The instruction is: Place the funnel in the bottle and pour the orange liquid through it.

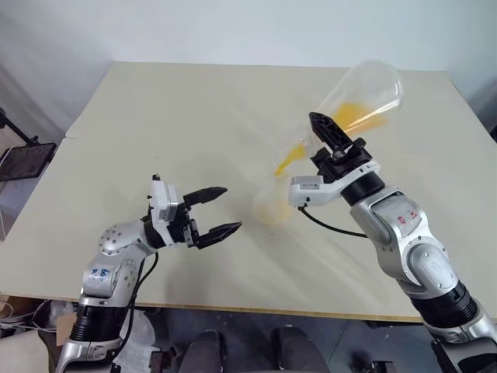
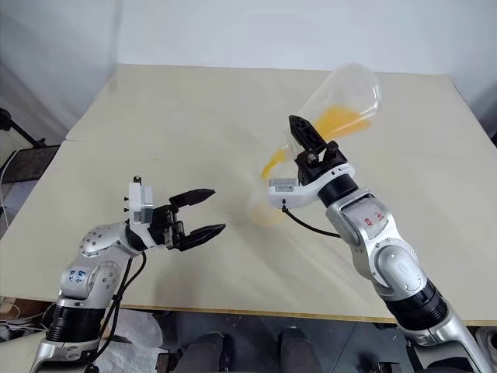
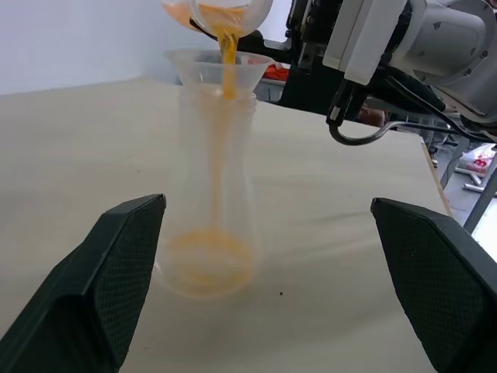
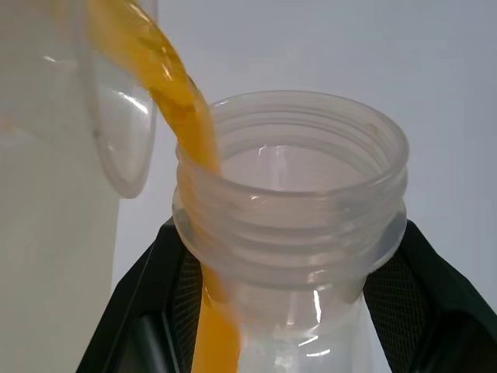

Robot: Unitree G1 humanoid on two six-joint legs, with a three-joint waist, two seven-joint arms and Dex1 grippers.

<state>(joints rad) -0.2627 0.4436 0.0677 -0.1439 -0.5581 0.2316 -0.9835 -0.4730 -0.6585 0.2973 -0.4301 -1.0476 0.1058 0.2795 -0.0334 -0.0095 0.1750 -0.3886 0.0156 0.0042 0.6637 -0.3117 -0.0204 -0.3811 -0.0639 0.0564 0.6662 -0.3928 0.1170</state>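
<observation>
You'll find the bottle (image 3: 206,225) hard to make out from the head views: it stands near the middle of the tabletop (image 1: 155,109), its clear walls almost lost against the surface, with a shallow pool of orange at its base. The left wrist view shows it plainly, upright, with one funnel (image 3: 217,68) seated in its neck. Your right gripper (image 1: 335,140) has its fingers clamped on the neck of a second flask (image 1: 361,97), tipped mouth-down above the bottle. The orange liquid (image 3: 227,54) runs from that mouth in a thin stream into the funnel; more of it sits inside the tilted flask. In the right wrist view the flask's threaded mouth is close up and its body is cut off. Count two flasks, one funnel. Your left gripper (image 1: 219,210) hangs near the tabletop's front edge, fingers spread wide, apart from the bottle and holding nothing.
</observation>
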